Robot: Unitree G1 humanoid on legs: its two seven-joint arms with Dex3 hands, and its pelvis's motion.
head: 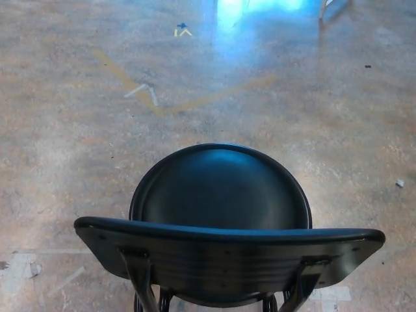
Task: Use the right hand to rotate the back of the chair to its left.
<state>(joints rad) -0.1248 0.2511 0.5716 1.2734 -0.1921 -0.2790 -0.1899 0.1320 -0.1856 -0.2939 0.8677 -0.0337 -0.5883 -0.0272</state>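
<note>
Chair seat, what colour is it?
The round, glossy chair seat is black with a bluish sheen, seen in the head view.

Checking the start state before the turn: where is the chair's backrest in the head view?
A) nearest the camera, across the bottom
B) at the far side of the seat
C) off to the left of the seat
A: the backrest spans the picture's bottom, with the round seat beyond it.

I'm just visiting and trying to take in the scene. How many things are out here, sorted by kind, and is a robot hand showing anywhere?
Black chair: 1
Yellow tape lines on the floor: 2, meeting in a V
Robot hands showing: 0
Total: 3
</note>
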